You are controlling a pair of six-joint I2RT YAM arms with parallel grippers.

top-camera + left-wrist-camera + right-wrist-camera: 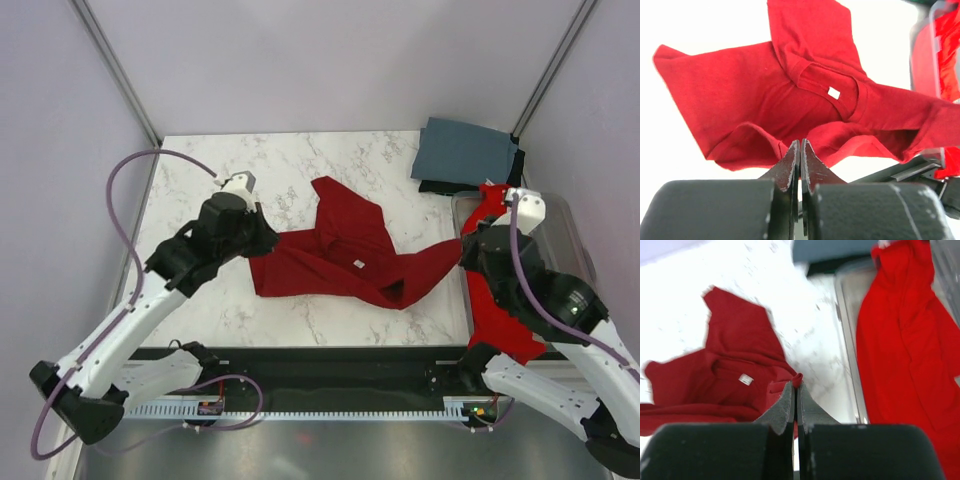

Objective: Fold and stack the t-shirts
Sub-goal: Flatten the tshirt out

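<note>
A dark crimson t-shirt (340,255) lies spread and rumpled across the middle of the marble table, collar and white tag facing up (765,95) (735,340). My left gripper (262,238) is shut at its left hem, and cloth bunches at the tips (800,142). My right gripper (463,250) is shut on the shirt's right end, with a small pinch of red cloth showing between the tips (796,380). A brighter red t-shirt (500,310) (905,340) drapes over a clear bin. A folded slate grey-blue t-shirt (465,152) lies on a black one (440,186) at the back right.
The clear plastic bin (575,235) (847,340) stands along the table's right edge, partly under my right arm. Metal frame posts rise at both back corners. A black rail runs along the near edge between the arm bases.
</note>
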